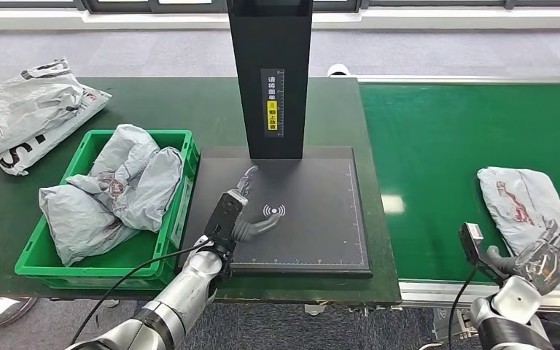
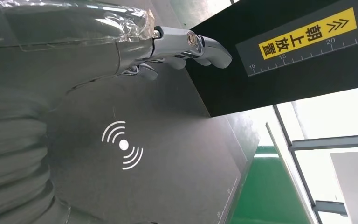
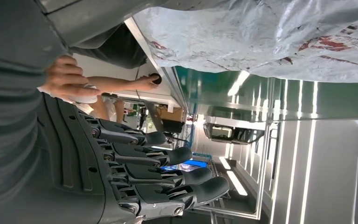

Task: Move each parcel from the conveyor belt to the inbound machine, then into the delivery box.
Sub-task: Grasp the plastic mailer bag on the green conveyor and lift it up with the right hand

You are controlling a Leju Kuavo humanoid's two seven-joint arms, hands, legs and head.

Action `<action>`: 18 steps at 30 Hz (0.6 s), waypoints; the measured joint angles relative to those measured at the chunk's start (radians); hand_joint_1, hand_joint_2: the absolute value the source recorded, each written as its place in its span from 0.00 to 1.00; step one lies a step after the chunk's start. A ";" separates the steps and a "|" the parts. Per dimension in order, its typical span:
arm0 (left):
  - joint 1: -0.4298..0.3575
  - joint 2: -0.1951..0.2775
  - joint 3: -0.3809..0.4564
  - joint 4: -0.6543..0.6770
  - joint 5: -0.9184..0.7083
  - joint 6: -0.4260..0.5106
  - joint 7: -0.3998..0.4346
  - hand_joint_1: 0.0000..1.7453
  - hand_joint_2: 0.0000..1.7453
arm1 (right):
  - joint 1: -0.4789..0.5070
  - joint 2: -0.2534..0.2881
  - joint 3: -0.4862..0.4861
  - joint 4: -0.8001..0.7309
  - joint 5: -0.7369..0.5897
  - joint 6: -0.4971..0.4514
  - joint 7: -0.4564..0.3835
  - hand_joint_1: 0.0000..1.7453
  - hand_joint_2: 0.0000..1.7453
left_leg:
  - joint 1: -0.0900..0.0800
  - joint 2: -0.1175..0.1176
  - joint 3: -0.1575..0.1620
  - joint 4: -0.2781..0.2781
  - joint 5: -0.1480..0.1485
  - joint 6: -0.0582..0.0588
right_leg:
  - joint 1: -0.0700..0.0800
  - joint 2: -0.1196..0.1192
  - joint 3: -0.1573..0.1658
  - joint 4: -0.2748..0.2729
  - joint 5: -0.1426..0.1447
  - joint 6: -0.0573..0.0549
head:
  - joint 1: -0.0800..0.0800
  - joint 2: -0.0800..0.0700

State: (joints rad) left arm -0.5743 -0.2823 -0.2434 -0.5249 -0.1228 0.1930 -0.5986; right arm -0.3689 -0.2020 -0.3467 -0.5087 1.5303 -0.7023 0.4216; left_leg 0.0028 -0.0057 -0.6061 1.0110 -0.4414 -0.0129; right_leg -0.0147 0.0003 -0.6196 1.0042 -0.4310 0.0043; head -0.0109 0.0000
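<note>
- At four o'clock on the conveyor belt (image 1: 437,153), the parcel (image 1: 521,200) lies lengthwise away from the robot, just ahead of the right hand (image 1: 547,255).
- Right hand's fingers spread, empty.
- Left hand (image 1: 244,215) is farther, open-fingered, holding nothing, over the inbound machine (image 1: 321,219).

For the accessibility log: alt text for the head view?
The left hand rests open on the black inbound machine, holding nothing. The right hand is at the near end of a grey parcel on the green conveyor belt; grey parcels fill a green box.
</note>
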 joint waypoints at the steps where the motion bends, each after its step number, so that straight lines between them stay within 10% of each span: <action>1: 0.000 0.000 0.000 0.000 0.000 0.001 -0.001 0.00 1.00 | 0.000 -0.002 0.003 0.005 0.001 0.000 0.001 0.00 1.00 | 0.000 0.000 0.000 0.000 0.000 0.000 | 0.000 0.000 0.000 0.000 0.000 0.000 | 0.000 0.000; 18: 0.012 0.013 0.000 -0.012 -0.079 0.164 -0.040 0.00 1.00 | -0.085 -0.036 0.081 0.186 0.025 0.084 0.106 0.00 1.00 | 0.000 -0.001 0.000 0.000 0.000 0.000 | 0.000 -0.001 0.001 0.000 0.000 0.000 | 0.000 0.000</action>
State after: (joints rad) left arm -0.5628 -0.2694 -0.2431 -0.5367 -0.2020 0.3570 -0.6390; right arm -0.4536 -0.2379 -0.2655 -0.3230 1.5550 -0.6182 0.5272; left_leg 0.0028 -0.0064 -0.6062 1.0109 -0.4413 -0.0128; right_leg -0.0147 -0.0005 -0.6191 1.0043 -0.4311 0.0044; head -0.0109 0.0000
